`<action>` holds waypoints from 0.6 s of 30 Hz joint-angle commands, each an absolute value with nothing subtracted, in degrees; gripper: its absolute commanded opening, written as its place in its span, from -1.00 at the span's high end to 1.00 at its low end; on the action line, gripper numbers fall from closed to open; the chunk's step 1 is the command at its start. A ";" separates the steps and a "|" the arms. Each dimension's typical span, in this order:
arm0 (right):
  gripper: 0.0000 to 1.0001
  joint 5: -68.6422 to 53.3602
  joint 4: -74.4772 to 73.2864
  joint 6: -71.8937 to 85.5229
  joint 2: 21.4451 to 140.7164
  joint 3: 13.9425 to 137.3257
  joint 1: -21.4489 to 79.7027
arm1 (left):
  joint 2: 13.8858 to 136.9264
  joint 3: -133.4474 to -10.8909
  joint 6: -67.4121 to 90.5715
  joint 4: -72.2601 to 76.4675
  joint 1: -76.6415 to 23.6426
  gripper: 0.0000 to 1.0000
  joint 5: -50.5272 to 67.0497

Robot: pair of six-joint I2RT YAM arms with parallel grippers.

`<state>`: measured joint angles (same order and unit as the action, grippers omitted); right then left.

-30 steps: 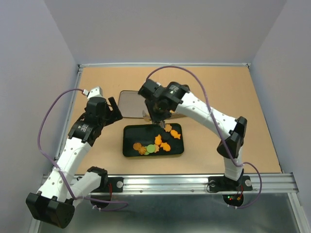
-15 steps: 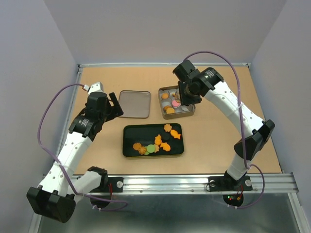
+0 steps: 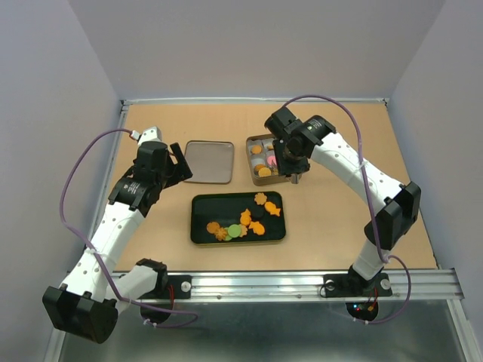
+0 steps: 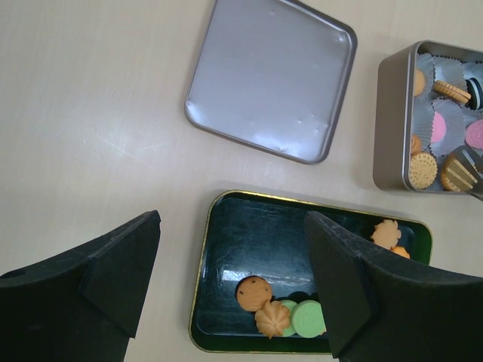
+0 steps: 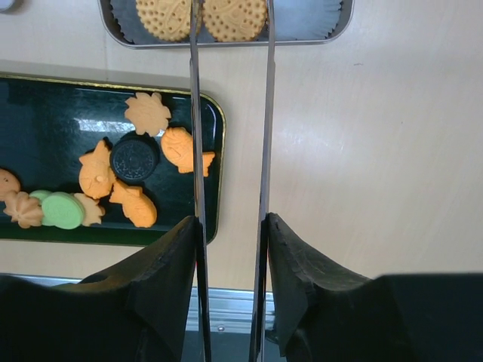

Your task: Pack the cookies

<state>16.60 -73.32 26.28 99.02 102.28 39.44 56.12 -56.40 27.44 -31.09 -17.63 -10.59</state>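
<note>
Lid (image 4: 270, 79): dull brushed metal; tray (image 4: 249, 241): glossy black. Cookies (image 5: 147, 113): matt, grainy. Tabletop (image 4: 90, 113): smooth, matt; tongs (image 5: 266, 113): polished metal.

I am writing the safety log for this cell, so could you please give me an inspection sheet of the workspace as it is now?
Surface: brown table; no spills seen.
Job's things: cookies loose in the black tray; more in paper cups inside the tin.
Clutter: nothing seen; the lid lies flat beside the tin, apart from it.
Grippers: left gripper jaws wide open, empty; right gripper partly open, holding tongs reaching over the tin's edge.
Cables: a purple cable loops above each arm; no snag seen.
Surroundings: grey walls on three sides; metal rail at the near edge.
</note>
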 commanded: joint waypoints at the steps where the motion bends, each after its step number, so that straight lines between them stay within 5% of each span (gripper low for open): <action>1: 0.07 16.17 -70.31 25.58 96.77 102.57 39.64 | 56.07 -59.24 26.81 -29.88 -17.84 -0.76 -11.51; 18: -0.11 17.32 -75.05 24.70 97.65 112.93 39.64 | 56.07 -58.62 26.81 -29.62 -17.75 -0.76 -11.43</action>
<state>16.12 -74.06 25.52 99.04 105.56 39.44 56.14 -56.40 27.44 -31.09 -17.63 -10.61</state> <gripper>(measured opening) 0.555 0.883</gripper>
